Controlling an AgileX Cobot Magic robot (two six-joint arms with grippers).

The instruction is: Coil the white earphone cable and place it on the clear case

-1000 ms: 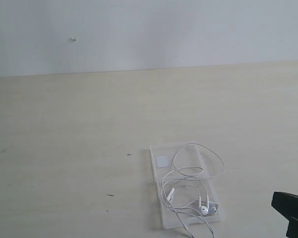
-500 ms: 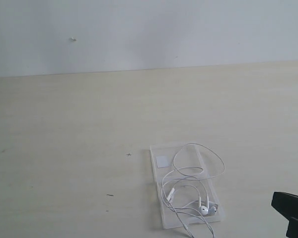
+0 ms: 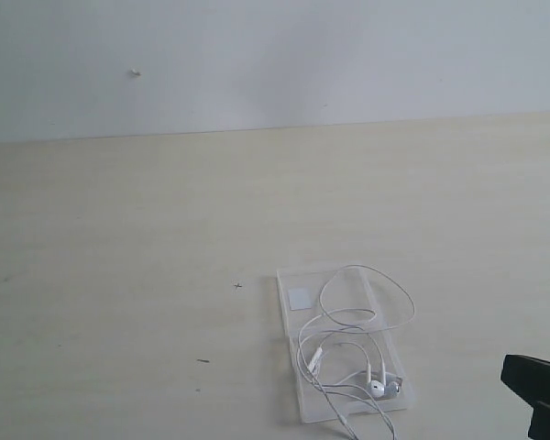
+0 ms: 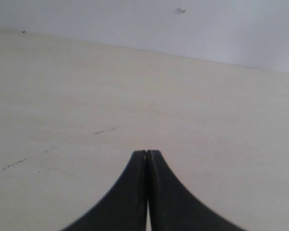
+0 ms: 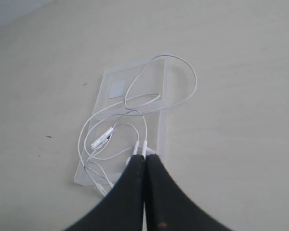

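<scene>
Shows cable (image 3: pixel 378 388) looped loosely over case (image 3: pixel 291 323) on bench (image 3: pixel 119 275) | left jaws pressed together, empty | right jaws likewise, near case

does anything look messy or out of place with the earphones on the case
Yes. The white earphone cable lies on the clear case in loose, uneven loops, not a tidy coil. One big loop hangs over the case's long edge, and a few strands trail past its earbud end onto the table. Nothing looks damaged.
</scene>
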